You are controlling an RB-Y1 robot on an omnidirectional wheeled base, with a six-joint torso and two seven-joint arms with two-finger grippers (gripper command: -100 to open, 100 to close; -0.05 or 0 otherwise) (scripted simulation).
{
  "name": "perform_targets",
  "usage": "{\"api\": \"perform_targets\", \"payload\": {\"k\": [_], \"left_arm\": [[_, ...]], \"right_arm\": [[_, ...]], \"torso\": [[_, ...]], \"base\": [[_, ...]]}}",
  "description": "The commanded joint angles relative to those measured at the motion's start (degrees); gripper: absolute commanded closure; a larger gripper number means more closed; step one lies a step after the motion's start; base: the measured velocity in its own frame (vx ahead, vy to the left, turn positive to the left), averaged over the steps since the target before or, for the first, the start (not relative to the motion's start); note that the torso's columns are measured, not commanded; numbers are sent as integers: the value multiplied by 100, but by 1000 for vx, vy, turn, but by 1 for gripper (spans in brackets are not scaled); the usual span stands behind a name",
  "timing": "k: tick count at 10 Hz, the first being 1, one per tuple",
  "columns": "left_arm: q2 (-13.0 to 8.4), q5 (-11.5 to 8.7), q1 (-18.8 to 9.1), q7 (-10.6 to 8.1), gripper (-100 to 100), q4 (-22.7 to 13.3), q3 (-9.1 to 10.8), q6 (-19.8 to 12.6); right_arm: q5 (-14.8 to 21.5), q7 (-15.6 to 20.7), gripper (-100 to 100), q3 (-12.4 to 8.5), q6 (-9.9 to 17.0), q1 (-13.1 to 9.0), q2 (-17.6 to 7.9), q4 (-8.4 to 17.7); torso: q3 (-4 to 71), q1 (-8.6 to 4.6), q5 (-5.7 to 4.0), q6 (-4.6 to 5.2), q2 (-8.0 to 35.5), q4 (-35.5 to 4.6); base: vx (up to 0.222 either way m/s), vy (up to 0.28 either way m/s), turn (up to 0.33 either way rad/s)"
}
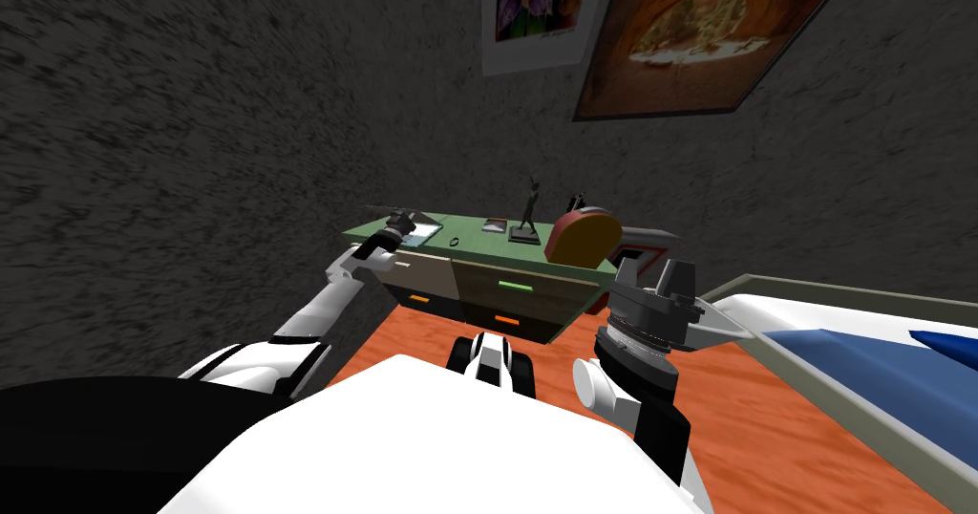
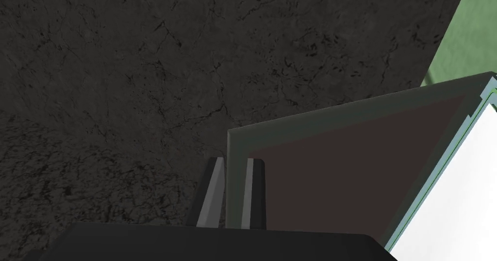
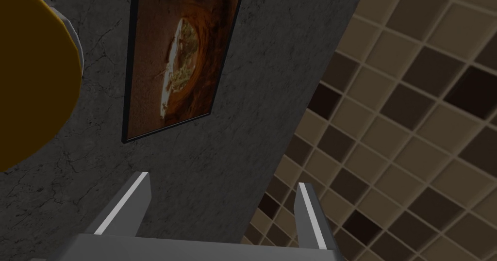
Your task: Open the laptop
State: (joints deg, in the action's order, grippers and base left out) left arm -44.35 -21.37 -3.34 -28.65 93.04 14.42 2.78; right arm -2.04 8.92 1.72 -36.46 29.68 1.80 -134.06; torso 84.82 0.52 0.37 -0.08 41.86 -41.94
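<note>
Laptop (image 1: 417, 232) sits at the left end of the green tabletop (image 1: 478, 236), close to the wall, with its lid (image 2: 349, 175) already lifted off the base at an angle. In the left wrist view the lid's thin corner edge runs straight up between the two fingers (image 2: 212, 190). Both blades stand in front of that edge with a gap between them, so the left gripper (image 2: 235, 163) is not clamped on the lid. From that edge the lid's long axis runs away towards a white slab (image 2: 456, 214) that meets it along the far edge; I take this to be the base, with the hinge at the join. By my reading, the next move is a swing about that hinge line, carrying the edge up and back towards the wall rather than pulling it sideways. The right gripper (image 3: 221, 180) is well apart, off the tabletop's right end, blades spread and holding nothing.
</note>
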Motion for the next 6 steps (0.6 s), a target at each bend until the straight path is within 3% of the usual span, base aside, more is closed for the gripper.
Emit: {"api": "perform_targets", "payload": {"k": [1, 4, 5, 6], "left_arm": [[389, 28, -38, 41, 100, -226, -14, 335], [792, 44, -80, 70, 100, -426, 1, 746], [730, 49, -74, 78, 100, -348, 6, 609], [620, -42, -123, 74, -100, -369, 22, 381]], "right_arm": [[0, 0, 0, 0, 0, 0, 0, 0], [0, 0, 0, 0, 0, 0, 0, 0], [0, 0, 0, 0, 0, 0, 0, 0], [0, 0, 0, 1, 0, 0, 1, 0]], "torso": [[-3, -14, -9, 3, 6, -6], [-28, -61, -40, 8, 47, -36], [-30, -58, -40, 8, 50, -37], [-27, -62, -41, 8, 45, -36]], "base": [[-33, 46, 11], [-20, 48, 1], [-10, 22, -2], [-1, 2, -48]]}}
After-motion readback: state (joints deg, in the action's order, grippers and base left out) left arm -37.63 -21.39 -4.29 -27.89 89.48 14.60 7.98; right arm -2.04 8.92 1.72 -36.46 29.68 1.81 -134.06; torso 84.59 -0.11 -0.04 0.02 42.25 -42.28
